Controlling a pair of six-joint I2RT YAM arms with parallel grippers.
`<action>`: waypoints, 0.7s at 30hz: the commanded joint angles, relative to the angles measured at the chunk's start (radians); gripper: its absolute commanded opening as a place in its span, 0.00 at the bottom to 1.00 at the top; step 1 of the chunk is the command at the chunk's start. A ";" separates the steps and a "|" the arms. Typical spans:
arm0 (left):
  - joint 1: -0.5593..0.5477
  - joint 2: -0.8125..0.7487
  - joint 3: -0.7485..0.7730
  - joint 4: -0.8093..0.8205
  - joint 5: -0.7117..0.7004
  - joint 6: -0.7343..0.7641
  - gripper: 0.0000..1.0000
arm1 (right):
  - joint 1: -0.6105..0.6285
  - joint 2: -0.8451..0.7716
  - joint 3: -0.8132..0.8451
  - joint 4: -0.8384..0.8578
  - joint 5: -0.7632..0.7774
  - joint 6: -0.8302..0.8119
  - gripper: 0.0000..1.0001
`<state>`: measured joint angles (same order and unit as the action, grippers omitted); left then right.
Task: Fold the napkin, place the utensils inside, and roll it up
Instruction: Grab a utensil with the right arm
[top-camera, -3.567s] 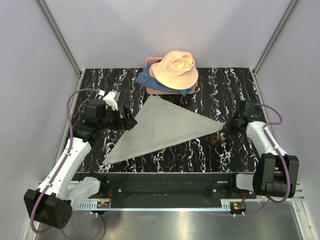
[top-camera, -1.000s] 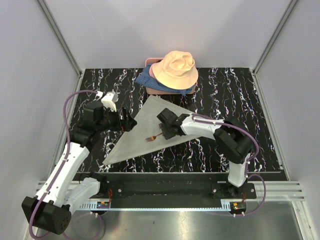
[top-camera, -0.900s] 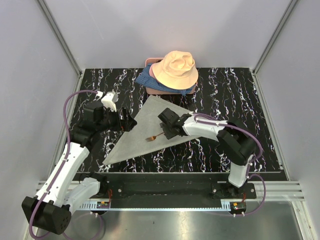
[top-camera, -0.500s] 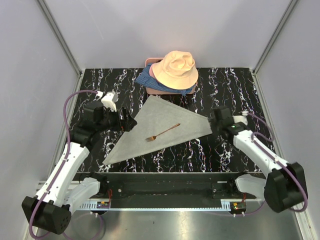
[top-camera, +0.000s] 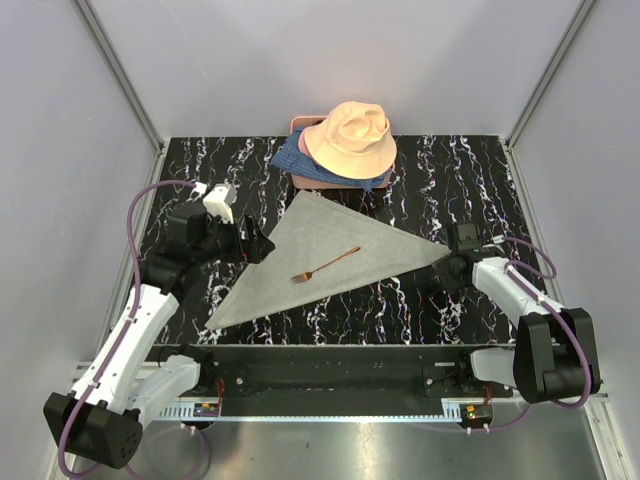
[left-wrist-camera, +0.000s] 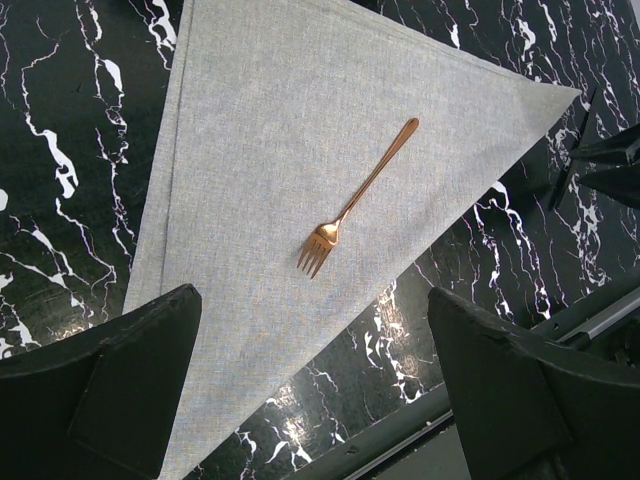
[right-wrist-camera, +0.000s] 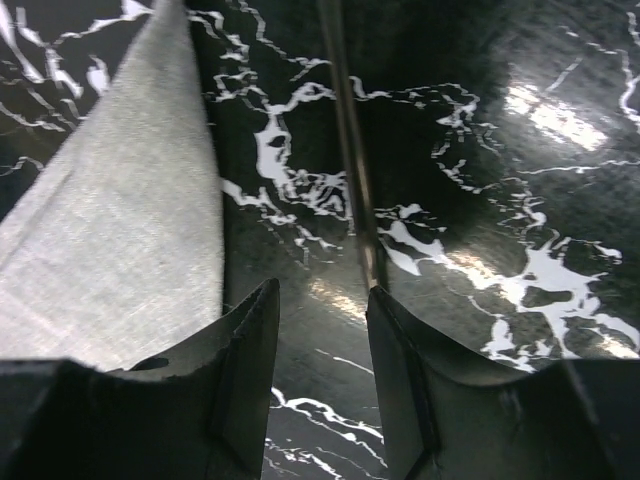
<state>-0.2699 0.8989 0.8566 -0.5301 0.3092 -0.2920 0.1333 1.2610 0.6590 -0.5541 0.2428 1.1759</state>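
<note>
The right gripper (right-wrist-camera: 320, 300) sits low over the black marbled table (top-camera: 450, 170), its two fingers partly spread with bare tabletop showing in the gap and nothing pinched. One slender utensil (right-wrist-camera: 350, 170) lies flat on the table just ahead of it, and it reaches toward the tip of the right-hand finger. Which kind of cutlery it is cannot be told from this view. The pointed right corner of the napkin (right-wrist-camera: 120, 250) lies just beside the gripper, apart from that utensil.

The left gripper (left-wrist-camera: 312, 300) hovers above the napkin's left side with its fingers spread as wide as they go, holding nothing.

One light-grey napkin (top-camera: 320, 260) lies flat in the middle of the table, folded into a triangle. One copper fork (top-camera: 325, 265) rests on it near the centre, at a slant, with the tines toward the near edge and the handle toward the far right.

At the far edge of the table a pink container (top-camera: 298, 123) is mostly hidden. One blue patterned fabric (top-camera: 290, 160) is draped over it, and one peach bucket hat (top-camera: 350, 138) sits on top. The container's far rim and a corner show. The pile stands just beyond the napkin's far corner.
</note>
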 joint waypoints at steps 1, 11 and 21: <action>-0.006 0.001 -0.011 0.024 0.037 0.005 0.99 | -0.017 -0.002 -0.009 -0.013 0.026 -0.025 0.48; -0.006 0.001 -0.011 0.024 0.031 0.005 0.99 | -0.034 0.072 -0.006 -0.007 0.030 -0.051 0.45; -0.006 0.006 -0.011 0.022 0.031 0.005 0.99 | -0.035 0.133 -0.033 0.029 0.021 -0.056 0.25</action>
<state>-0.2722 0.8989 0.8566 -0.5304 0.3141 -0.2920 0.1036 1.3590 0.6559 -0.5419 0.2504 1.1229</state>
